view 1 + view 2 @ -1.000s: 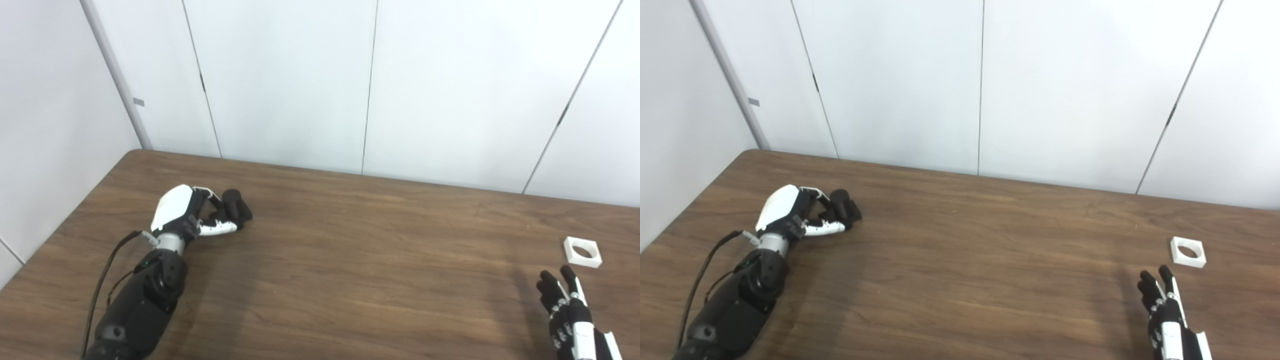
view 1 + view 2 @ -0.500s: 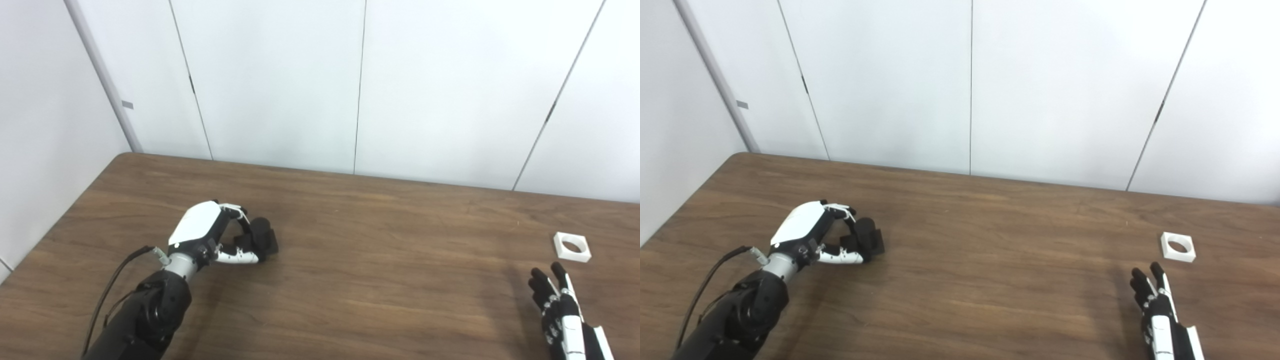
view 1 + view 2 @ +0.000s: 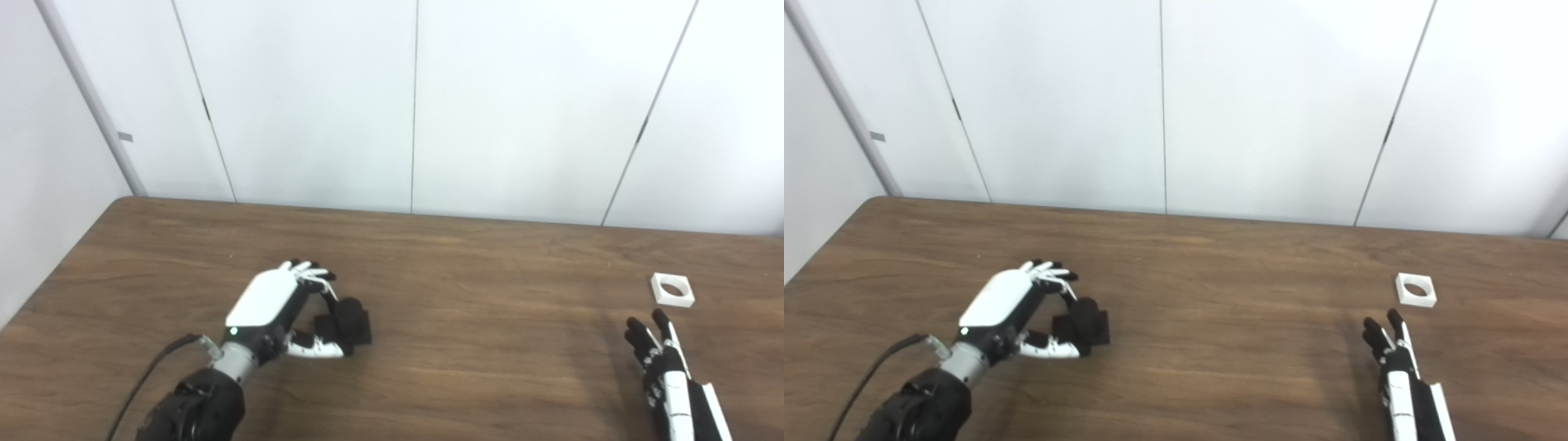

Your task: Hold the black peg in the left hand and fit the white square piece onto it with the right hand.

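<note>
The black peg (image 3: 350,320) is a short dark cylinder on a blocky base, low over the wooden table (image 3: 478,343) at left of centre. My left hand (image 3: 269,303) is shut on it, fingers curled over its top and the thumb under its near side. Whether the peg touches the table is unclear. The white square piece (image 3: 672,289), with a round hole, lies flat at the far right. My right hand (image 3: 664,373) is open with fingers stretched out, just short of the piece on its near side and apart from it.
White wall panels (image 3: 416,104) stand directly behind the table's far edge. The table's left edge (image 3: 55,269) runs diagonally beside my left arm. A black cable (image 3: 147,386) trails from the left wrist.
My left hand has carried the black peg rightward and nearer to me across the table. The camera has panned right. The right hand stays near the white piece.
</note>
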`<state>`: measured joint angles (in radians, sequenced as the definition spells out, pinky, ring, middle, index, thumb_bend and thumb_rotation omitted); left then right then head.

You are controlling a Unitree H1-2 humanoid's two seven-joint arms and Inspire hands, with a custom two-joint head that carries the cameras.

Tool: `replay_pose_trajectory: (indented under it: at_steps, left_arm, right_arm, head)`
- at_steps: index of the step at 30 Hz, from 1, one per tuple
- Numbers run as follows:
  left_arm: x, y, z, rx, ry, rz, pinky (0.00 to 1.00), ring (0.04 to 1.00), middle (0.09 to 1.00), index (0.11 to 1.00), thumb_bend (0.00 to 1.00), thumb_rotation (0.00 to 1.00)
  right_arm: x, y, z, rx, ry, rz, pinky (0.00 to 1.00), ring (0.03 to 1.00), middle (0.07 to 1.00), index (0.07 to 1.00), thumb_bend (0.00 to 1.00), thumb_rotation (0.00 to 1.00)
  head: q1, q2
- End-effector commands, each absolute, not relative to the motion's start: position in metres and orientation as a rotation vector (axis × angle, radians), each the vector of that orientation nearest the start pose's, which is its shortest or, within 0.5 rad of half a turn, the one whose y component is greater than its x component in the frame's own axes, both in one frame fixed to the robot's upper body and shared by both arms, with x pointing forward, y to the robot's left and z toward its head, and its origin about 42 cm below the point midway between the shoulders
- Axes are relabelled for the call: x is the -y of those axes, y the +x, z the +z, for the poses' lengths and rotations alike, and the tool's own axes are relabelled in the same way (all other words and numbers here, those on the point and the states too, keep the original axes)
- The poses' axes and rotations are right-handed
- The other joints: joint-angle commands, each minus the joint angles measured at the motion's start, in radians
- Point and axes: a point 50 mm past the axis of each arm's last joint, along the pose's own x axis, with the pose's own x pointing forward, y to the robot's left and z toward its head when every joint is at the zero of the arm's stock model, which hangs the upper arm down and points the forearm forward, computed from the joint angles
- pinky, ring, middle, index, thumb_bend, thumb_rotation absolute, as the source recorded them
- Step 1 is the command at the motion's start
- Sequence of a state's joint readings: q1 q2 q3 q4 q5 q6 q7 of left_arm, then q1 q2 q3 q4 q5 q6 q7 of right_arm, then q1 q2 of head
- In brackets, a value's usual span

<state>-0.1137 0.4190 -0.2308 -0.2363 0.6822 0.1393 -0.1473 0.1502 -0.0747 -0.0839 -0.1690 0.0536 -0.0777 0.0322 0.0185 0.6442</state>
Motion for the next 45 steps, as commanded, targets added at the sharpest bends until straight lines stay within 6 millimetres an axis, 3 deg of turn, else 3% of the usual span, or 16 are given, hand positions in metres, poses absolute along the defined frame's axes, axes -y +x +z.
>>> replay_pose_trajectory:
  at_steps: [1, 13, 24, 33, 38, 42, 45]
  left_arm:
    - [-0.254, 0.302, 0.192, 0.241, 1.109, -0.231, 1.00, 0.934, 0.839, 0.488, 0.51, 0.05]
    - [-0.222, 0.279, 0.182, 0.252, 1.120, -0.311, 1.00, 0.925, 0.826, 0.488, 0.51, 0.05]
    - [-0.188, 0.256, 0.161, 0.252, 1.086, -0.399, 1.00, 0.933, 0.831, 0.488, 0.51, 0.05]
    - [-0.176, 0.249, 0.154, 0.224, 1.062, -0.444, 1.00, 0.928, 0.830, 0.488, 0.51, 0.05]
    - [-0.171, 0.248, 0.152, 0.226, 1.058, -0.444, 1.00, 0.921, 0.826, 0.488, 0.51, 0.05]
    - [-0.169, 0.248, 0.151, 0.233, 1.067, -0.457, 1.00, 0.922, 0.828, 0.488, 0.51, 0.05]
    - [-0.169, 0.248, 0.151, 0.228, 1.082, -0.481, 1.00, 0.932, 0.835, 0.488, 0.51, 0.05]
  right_arm:
    - [0.247, 0.224, 0.092, 0.027, 0.007, -0.091, 0.99, 0.922, 0.913, 0.986, 0.50, 1.00]
    - [0.239, 0.229, 0.097, 0.027, -0.019, -0.094, 0.96, 0.901, 0.883, 0.987, 0.51, 1.00]
    - [0.240, 0.226, 0.109, 0.029, -0.028, -0.099, 0.95, 0.906, 0.887, 0.970, 0.53, 1.00]
    - [0.249, 0.221, 0.113, 0.022, -0.045, -0.085, 0.95, 0.908, 0.898, 0.959, 0.53, 0.97]
    - [0.251, 0.225, 0.116, 0.030, -0.075, -0.089, 0.93, 0.899, 0.899, 0.934, 0.47, 0.94]
    - [0.253, 0.229, 0.123, 0.042, -0.081, -0.093, 0.92, 0.885, 0.876, 0.897, 0.47, 0.82]
    - [0.255, 0.231, 0.128, 0.050, -0.084, -0.094, 0.87, 0.876, 0.872, 0.893, 0.47, 0.62]
  head:
    - [-0.012, 0.007]
    - [-0.058, 0.054]
    - [-0.102, 0.108]
    - [-0.133, 0.139]
    - [-0.146, 0.148]
    - [-0.171, 0.156]
    - [-0.186, 0.158]
